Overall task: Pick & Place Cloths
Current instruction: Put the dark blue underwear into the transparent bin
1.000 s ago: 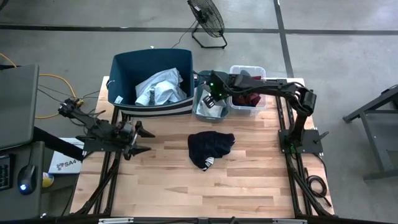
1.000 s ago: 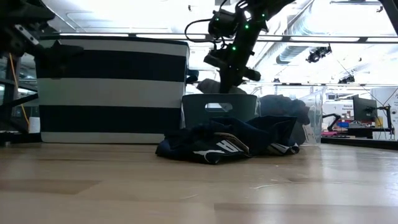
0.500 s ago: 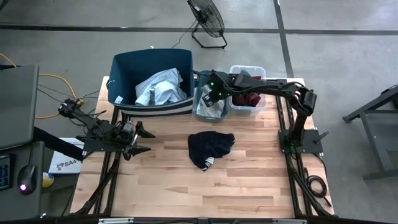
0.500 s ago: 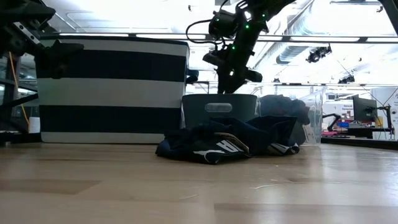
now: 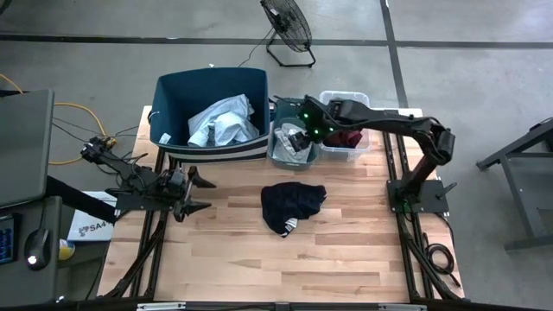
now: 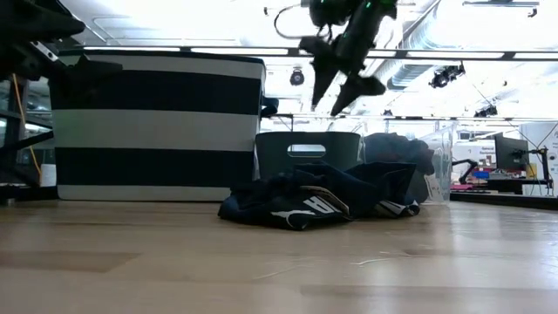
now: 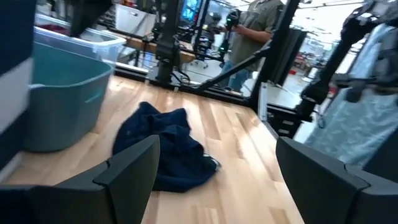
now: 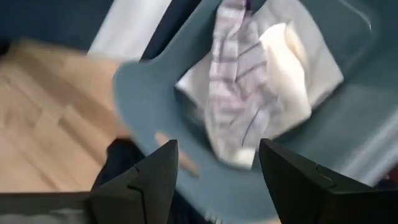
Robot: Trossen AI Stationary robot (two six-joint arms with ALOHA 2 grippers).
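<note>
On the wooden surface [image 5: 346, 250], a pale shirt [image 5: 220, 123] fills the striped bin [image 5: 210, 86]; the navy cloth [image 5: 292, 206] lies mid-surface. The right tool [image 5: 304, 136] hangs open and empty above cloths [image 8: 249, 106] in the small bin [image 5: 278, 155]. The left tool [image 5: 197, 192] waits open.

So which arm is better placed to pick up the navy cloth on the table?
Probably right: the right gripper hangs open and empty above the small grey bin, just behind the navy cloth. The left gripper, also open, waits farther away.
</note>
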